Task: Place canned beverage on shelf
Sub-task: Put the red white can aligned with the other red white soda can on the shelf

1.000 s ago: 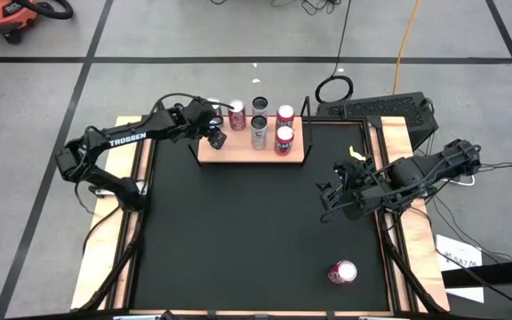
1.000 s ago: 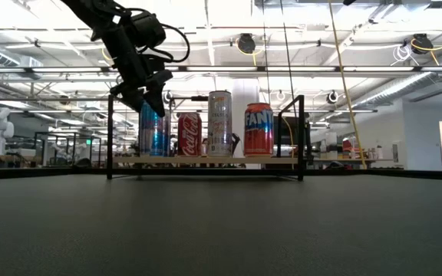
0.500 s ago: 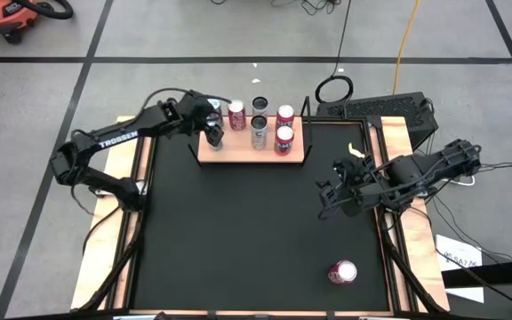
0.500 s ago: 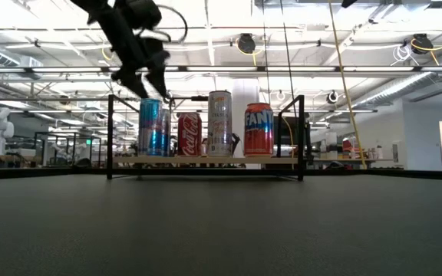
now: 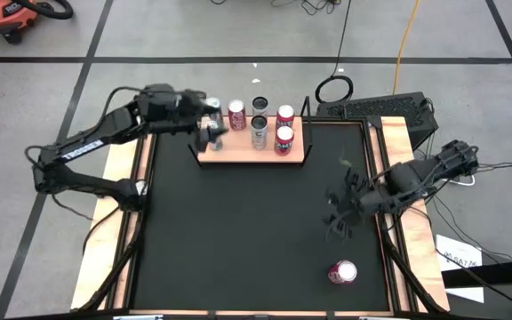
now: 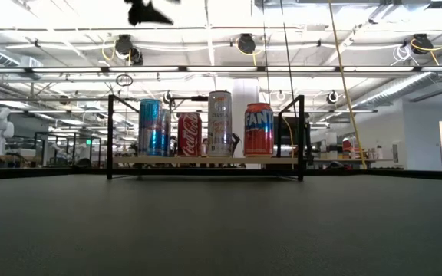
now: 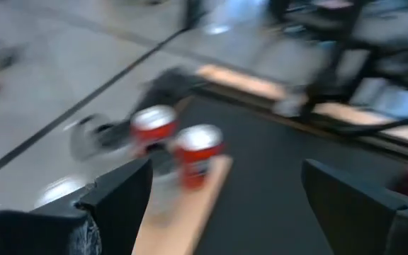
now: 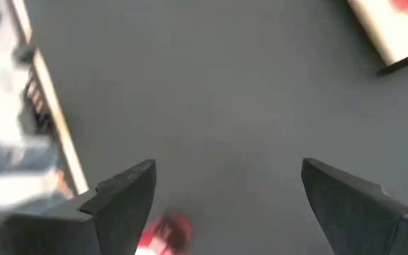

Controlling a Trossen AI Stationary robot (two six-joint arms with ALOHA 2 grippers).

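can (image 5: 342, 271) lower right on surface (image 5: 238, 231) | likely rigid, slick; grasp sidewall | right gripper (image 5: 335, 220) open above | left gripper (image 5: 210, 135) open, empty by shelf (image 5: 238, 153)

Orange shop vacuum (image 5: 12, 15) on the floor, keyboard (image 5: 380, 108) behind the table's far-right corner.

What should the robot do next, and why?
Probably the right gripper should move toward the red can standing alone near the table's front edge. Its fingers are open and empty, and that is the only can not on the shelf. The left gripper is open and empty above the shelf's left end.
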